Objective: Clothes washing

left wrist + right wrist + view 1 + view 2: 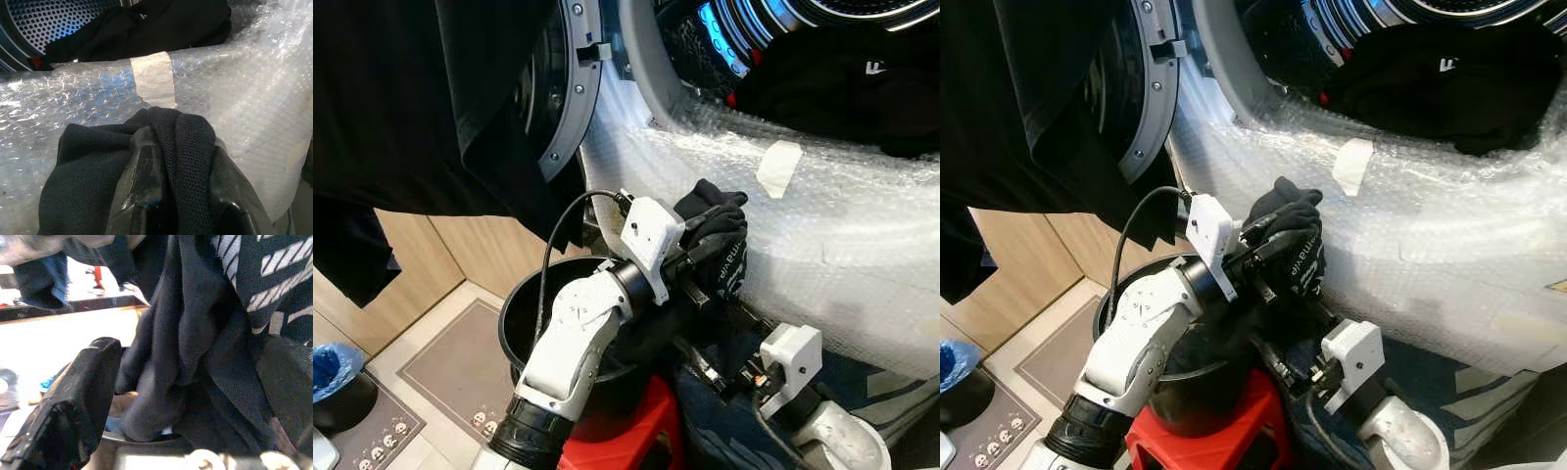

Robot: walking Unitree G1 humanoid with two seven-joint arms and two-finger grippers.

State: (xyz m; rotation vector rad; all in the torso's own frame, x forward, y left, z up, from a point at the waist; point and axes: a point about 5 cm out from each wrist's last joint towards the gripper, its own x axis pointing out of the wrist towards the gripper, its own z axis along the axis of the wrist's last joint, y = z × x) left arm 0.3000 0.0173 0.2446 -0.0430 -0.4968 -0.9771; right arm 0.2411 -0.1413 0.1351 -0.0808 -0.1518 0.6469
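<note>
crumpled black mesh garment (717, 238) pinched between left gripper (705, 257) fingers, against bubble-wrapped washer front (842, 235) | round black bucket (524, 304) under raised left arm | dark clothes (1430, 83) in drum | right gripper (146, 396) low: fingers' spread unclear

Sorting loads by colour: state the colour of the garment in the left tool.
Black garment, clearest in the left wrist view.

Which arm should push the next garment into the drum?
Left, probably. The left tool is shut on the black garment, raised against the bubble-wrapped washer front just below the drum opening. The right tool sits lower, near the black bucket.
</note>
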